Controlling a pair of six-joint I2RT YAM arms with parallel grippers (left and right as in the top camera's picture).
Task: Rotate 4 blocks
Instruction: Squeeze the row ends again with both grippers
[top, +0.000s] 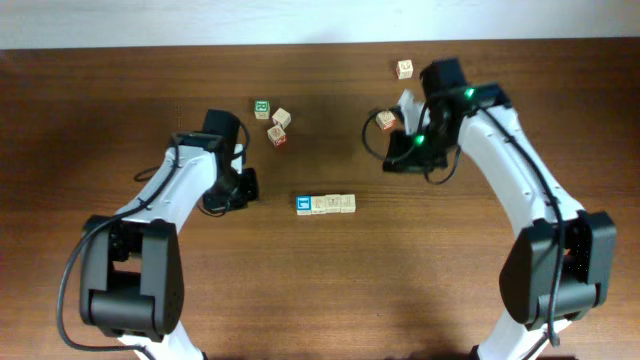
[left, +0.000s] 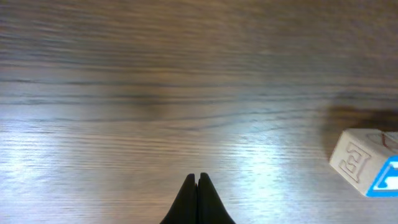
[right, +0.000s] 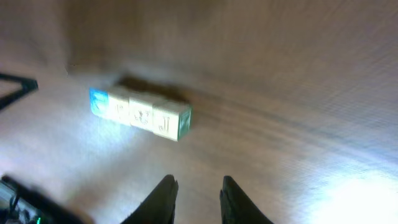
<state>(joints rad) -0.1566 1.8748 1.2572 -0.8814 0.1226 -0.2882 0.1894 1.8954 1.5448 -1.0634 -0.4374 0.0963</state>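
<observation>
Overhead, your four small wooden alphabet blocks (top: 326, 204), one blue-faced and three pale beige, sit touching in a row mid-frame on the dark wooden bench (top: 330, 300), with nothing touching them. The left wrist view shows the left hand (left: 198, 198) pinched shut on nothing, with the blue-faced block (left: 367, 169) at the right edge. The right wrist view shows the right hand (right: 196, 198) slightly parted and empty, the row at upper left; rotation looks unstarted, so next bring a hand to one end of the row.

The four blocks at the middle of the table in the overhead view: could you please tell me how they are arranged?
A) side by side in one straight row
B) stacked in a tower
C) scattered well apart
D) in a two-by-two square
A: the overhead view shows the four blocks lying side by side in one straight row.
</observation>
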